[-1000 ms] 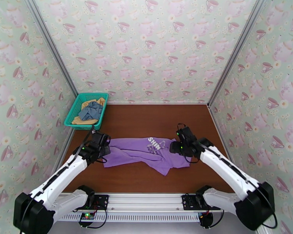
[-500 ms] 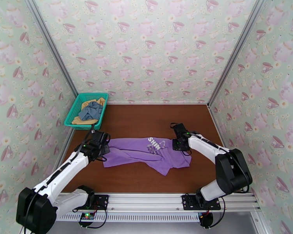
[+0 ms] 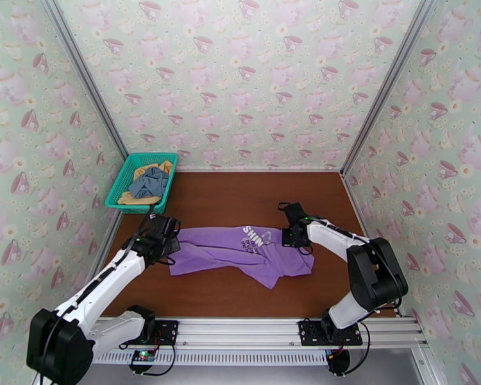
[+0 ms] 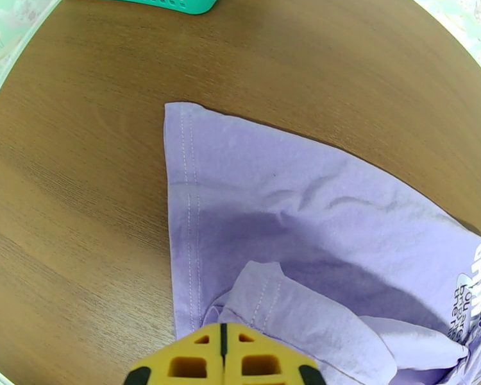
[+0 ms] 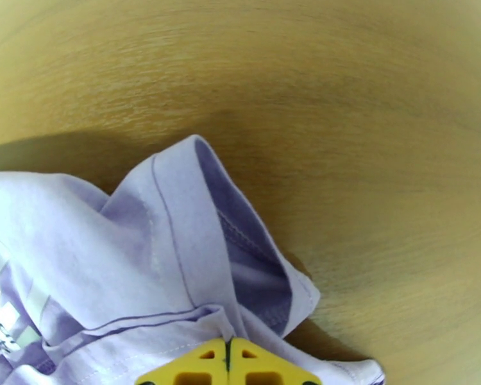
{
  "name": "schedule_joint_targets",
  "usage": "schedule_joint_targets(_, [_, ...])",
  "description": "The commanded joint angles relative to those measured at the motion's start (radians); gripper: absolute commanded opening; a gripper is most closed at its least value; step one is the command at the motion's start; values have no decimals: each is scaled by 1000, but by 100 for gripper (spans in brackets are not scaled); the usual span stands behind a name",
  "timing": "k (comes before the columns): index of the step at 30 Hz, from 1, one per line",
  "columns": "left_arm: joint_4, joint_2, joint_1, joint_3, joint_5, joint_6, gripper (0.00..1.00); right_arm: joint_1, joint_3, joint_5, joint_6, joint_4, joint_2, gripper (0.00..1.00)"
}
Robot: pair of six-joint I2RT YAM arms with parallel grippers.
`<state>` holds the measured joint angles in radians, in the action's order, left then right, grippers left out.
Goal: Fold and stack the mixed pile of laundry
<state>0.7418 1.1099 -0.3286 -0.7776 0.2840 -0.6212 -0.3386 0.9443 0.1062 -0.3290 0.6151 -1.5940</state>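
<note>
The purple T-shirt (image 3: 237, 251) with pale print lies spread across the middle of the brown table. My left gripper (image 3: 167, 244) sits at its left edge, jaws shut, yellow fingertips (image 4: 195, 364) pressed together over a bunched fold of the shirt (image 4: 292, 213). My right gripper (image 3: 292, 238) is at the shirt's far right corner, also shut, with the purple cloth (image 5: 112, 264) gathered up to its fingertips (image 5: 253, 367). The grey-blue piece (image 3: 149, 182) and the mustard-yellow piece (image 3: 136, 199) lie in the teal basket.
The teal mesh basket (image 3: 122, 187) stands at the table's back left corner, its rim (image 4: 170, 1) just beyond the shirt in the left wrist view. Bare wood (image 3: 240, 200) stretches behind the shirt. Wallpapered walls close in three sides.
My right arm has swung inward and its gripper has moved a little back and left along the shirt's right edge. The left gripper has hardly moved.
</note>
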Motion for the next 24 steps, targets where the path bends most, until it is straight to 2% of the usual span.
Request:
schedule_joint_targets(1, [-16,-9,6,-5,-15,2,0,4,25,-13,-14,45,84,0])
schedule_joint_targets(6, [2,-14,7,-31,-20,8,0,4,91,4,-17,165,241,0])
schedule_joint_targets(10, [44,-14,10,-122,-24,41,0,4,239,39,11,276,376,0])
schedule_joint_targets(12, [89,-15,14,-210,-19,70,0,4,342,47,31,317,426,0])
schedule_joint_targets(16, [212,-29,15,-502,-15,144,0,4,590,66,92,372,516,0])
schedule_joint_targets(24, [468,-52,13,-1003,-91,229,0,4,1058,62,165,401,615,0])
